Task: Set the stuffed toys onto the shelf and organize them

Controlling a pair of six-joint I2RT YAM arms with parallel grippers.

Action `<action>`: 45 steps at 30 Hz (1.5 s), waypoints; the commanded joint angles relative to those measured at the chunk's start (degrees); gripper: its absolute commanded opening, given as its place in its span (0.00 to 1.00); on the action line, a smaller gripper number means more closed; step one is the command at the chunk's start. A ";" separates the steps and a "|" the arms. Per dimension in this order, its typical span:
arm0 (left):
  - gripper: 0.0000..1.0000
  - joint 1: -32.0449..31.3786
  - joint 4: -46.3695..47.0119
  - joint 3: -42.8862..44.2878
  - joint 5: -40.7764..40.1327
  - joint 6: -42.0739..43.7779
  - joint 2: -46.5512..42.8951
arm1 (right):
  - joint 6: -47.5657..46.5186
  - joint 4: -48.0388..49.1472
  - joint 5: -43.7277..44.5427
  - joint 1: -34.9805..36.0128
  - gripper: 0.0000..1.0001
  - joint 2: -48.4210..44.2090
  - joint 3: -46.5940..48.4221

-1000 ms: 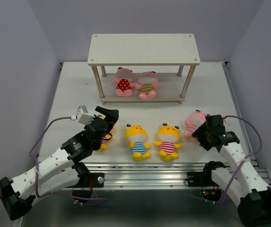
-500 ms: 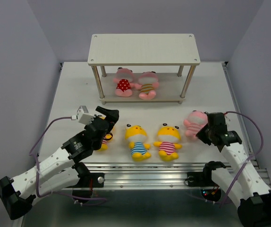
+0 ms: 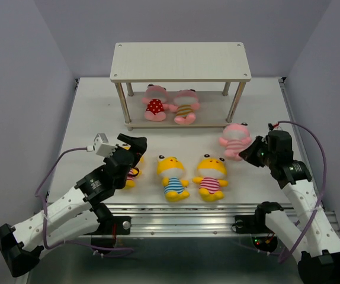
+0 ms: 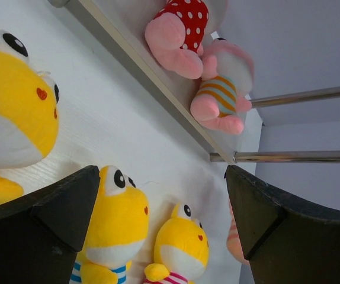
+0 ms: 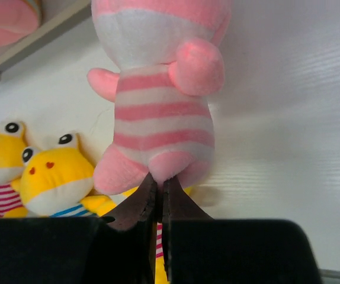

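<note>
The shelf stands at the back. On its lower board lie a red-dotted pink toy and a brown-striped pink toy. My right gripper is shut on the bottom of a pink-striped pink toy, pinching it between the legs. The toy hangs off the table, in front of the shelf's right leg. My left gripper is open over a yellow toy. A blue-striped yellow toy and a pink-striped yellow toy lie at front centre.
The shelf's thin metal legs stand close to the held toy. The shelf's top board bears nothing. Grey walls close in both sides of the white table.
My right gripper closed on the pink-striped pink toy, then lifted it and carried it back and left toward the shelf. The left arm has hardly moved.
</note>
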 commanded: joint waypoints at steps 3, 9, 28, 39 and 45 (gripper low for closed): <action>0.99 -0.16 -0.09 -0.71 -3.93 1.68 -2.02 | -6.77 8.72 -10.90 -0.01 0.01 -1.58 6.35; 0.99 -0.16 -0.35 -0.71 -4.63 2.12 -3.42 | -5.81 15.13 -18.45 -0.01 0.01 1.22 6.18; 0.99 -0.16 -1.50 -1.50 -6.04 1.42 -4.48 | -5.10 34.91 -17.40 -0.01 0.01 16.16 10.48; 0.99 -0.16 -0.88 -1.50 -5.60 2.12 -2.99 | -4.05 45.64 -14.32 -0.01 0.01 25.48 12.50; 0.99 -0.16 -0.62 -1.67 -5.87 2.56 -2.55 | -6.07 46.96 -12.75 -0.01 0.01 29.35 14.96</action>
